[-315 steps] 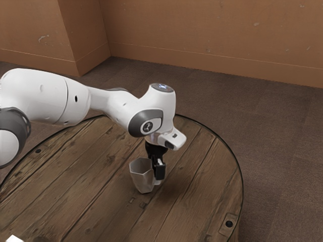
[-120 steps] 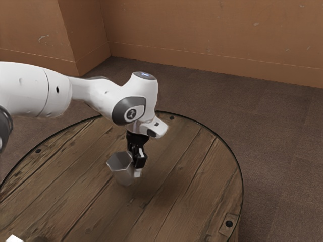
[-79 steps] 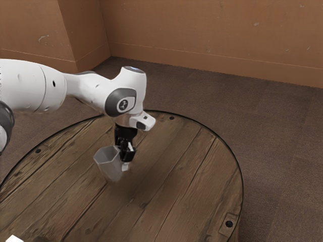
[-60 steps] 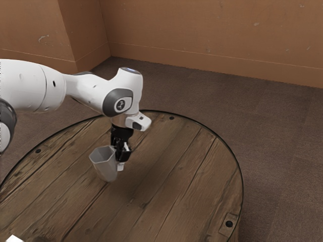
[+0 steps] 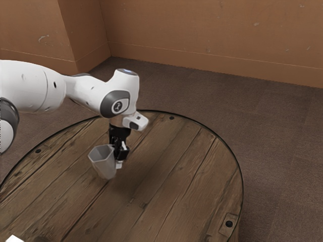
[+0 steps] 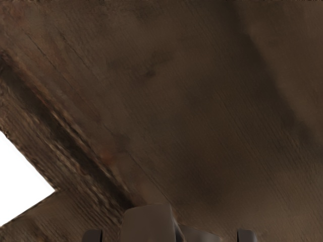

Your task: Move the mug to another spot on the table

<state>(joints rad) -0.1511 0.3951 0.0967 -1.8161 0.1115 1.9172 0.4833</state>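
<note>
Mug [image 5: 103,161] upright, opening up, long axis near vertical; end effector [image 5: 120,153] clamped on its side.

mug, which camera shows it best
The exterior view: the whole grey mug shows, open rim up, gripped at its side by the gripper. The wrist view gives a blurred piece of it under the hand.
</note>
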